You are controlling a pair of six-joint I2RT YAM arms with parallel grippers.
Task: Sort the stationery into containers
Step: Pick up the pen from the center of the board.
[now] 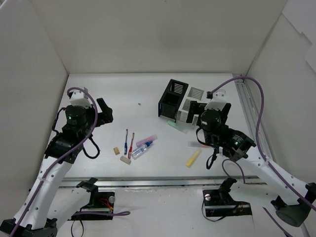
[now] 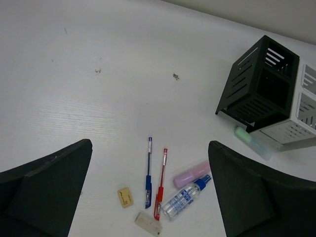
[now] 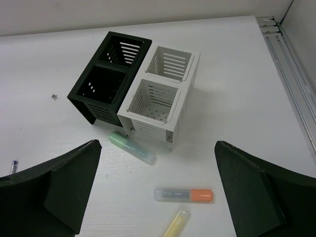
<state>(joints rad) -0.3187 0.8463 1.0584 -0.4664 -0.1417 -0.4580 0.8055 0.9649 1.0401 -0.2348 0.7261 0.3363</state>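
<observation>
"White tabletop (image 1: pixel 123 94), pale walls (image 1: pixel 148 34) on three sides, and both arms hanging over it. What are the pincers doing?"

"Neither has anything in it. The left gripper (image 2: pixel 149 147) is spread wide, its two dark fingers (image 2: pixel 49 187) well apart with only table between them. The right gripper (image 3: pixel 157 145) gapes just the same."

"Where's the stationery, then?"

"Most of it is in a small cluster near the middle of the table, right under the left wrist camera. A blue pen (image 2: pixel 148 173) and a red pen (image 2: pixel 161 185) lie side by side, nearly parallel. Just to their right are a pink marker (image 2: pixel 191 174) and a clear blue-capped tube (image 2: pixel 186 197), slanted alike and very close; I can't tell whether they touch. A beige eraser (image 2: pixel 125 197) sits left of the pens, and a white eraser (image 2: pixel 148 223) lies just below their near ends."

"And the containers?"

"Over on the far right. The black box (image 3: pixel 94 106) and the white box (image 3: pixel 148 131) are pressed together, black on the left, both with slotted sides. From the right wrist camera each shows two square openings. A pale green marker (image 3: pixel 132 147) lies on the table against their near corner. Closer to the arm there's a clear orange-capped tube (image 3: pixel 183 195), with a yellow stick (image 3: pixel 177 222) just beside it, both apart from the boxes."
</observation>
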